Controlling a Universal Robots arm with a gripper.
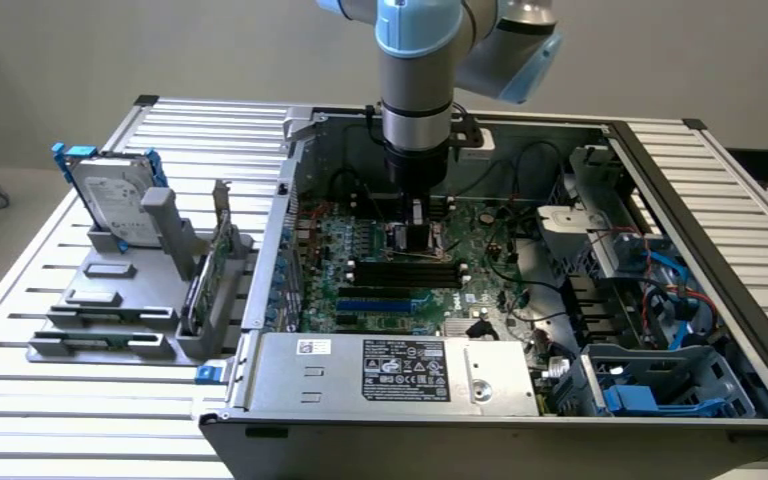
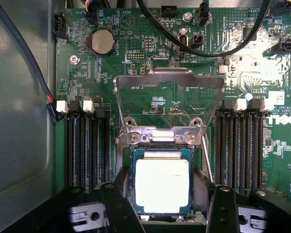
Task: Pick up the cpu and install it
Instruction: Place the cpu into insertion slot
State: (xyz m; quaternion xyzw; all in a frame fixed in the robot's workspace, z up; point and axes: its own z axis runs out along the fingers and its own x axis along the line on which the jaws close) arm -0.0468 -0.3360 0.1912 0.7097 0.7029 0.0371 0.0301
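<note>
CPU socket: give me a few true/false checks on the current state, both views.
1. The cpu lies in the socket of the motherboard. True.
2. The metal load plate is closed over the cpu. False: it is swung open, clear of the chip.
3. A coin cell battery sits on the motherboard. True.
4. The hard drive is mounted inside the case. False: it stands in the grey holder outside the case, at the exterior view's left.
5. The gripper hangs over the memory slots. False: it is at the socket, one finger on either side of the cpu.
</note>
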